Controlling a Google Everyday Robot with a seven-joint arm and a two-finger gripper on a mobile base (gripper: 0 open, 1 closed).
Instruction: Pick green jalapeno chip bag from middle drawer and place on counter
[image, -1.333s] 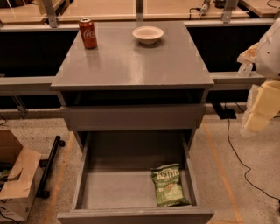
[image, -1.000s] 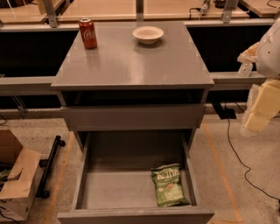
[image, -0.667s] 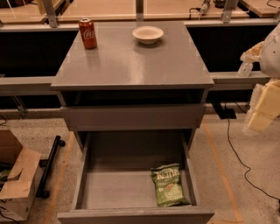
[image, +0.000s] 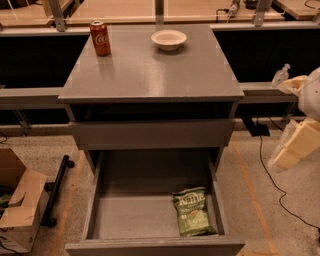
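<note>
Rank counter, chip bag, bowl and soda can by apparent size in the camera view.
1. counter
2. green jalapeno chip bag, nearer the camera
3. bowl and soda can look alike
The gripper hangs at the picture's right edge.

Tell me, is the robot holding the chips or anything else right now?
Nothing looks held. The green jalapeno chip bag lies loose in the middle drawer, and the gripper hangs off to the right of the counter, away from it.

We log a small crinkly green jalapeno chip bag (image: 192, 212) lying flat at the right front of the open wide grey middle drawer (image: 132, 215), pale logo toward the back. The smooth grey counter (image: 150, 70) tops the cabinet. The gripper (image: 295, 147) is at the far right, well apart.
</note>
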